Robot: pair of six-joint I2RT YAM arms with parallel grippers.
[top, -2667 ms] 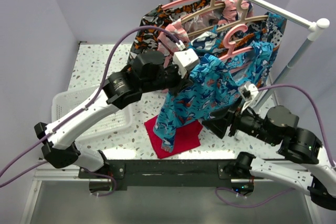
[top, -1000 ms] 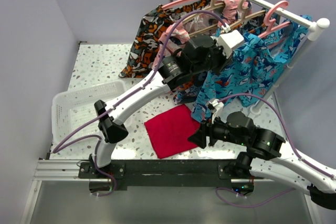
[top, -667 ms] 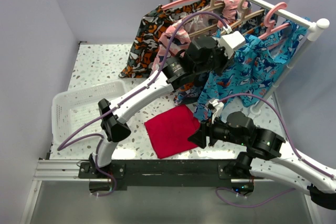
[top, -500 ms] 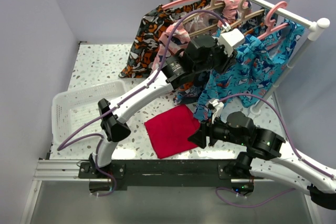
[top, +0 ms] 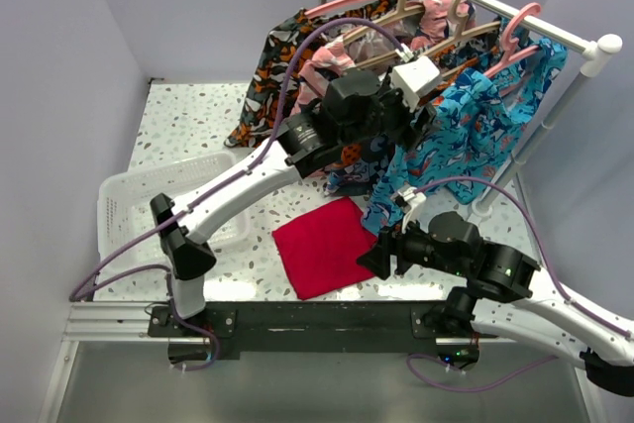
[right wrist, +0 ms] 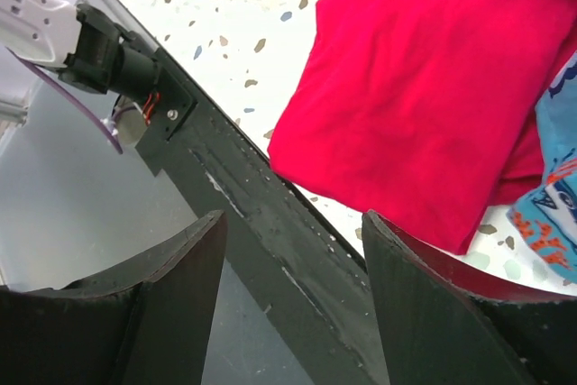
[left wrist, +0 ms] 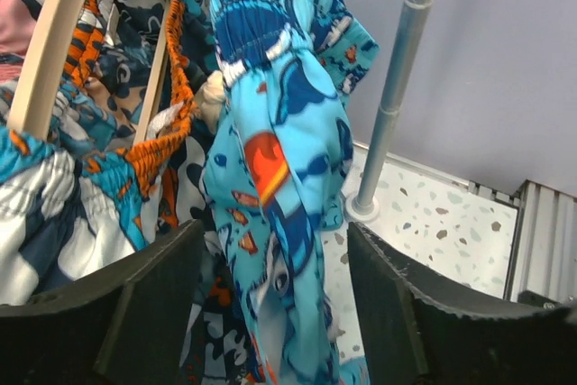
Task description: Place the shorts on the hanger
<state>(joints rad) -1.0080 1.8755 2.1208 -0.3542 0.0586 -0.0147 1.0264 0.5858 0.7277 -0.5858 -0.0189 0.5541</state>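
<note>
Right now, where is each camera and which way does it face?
Top external: above and behind the robot, looking down on table, shorts, red cloth; left arm and right arm show.
Left wrist: up by the rack, facing the hanging shorts; open left gripper flanks them.
Right wrist: low, facing down at red cloth and table edge; open right gripper shows.
Shared: shorts, top and left wrist; red cloth, top and right wrist.

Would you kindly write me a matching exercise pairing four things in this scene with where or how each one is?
Things:
1. the shorts
2. red cloth
3. basket
4. left gripper

States:
A. lying flat near the table's front edge
B. open, raised near the rail
C. hanging from the rail
D. standing on the table's left side

Pairs: 1-C, 2-A, 3-D, 4-B
</note>
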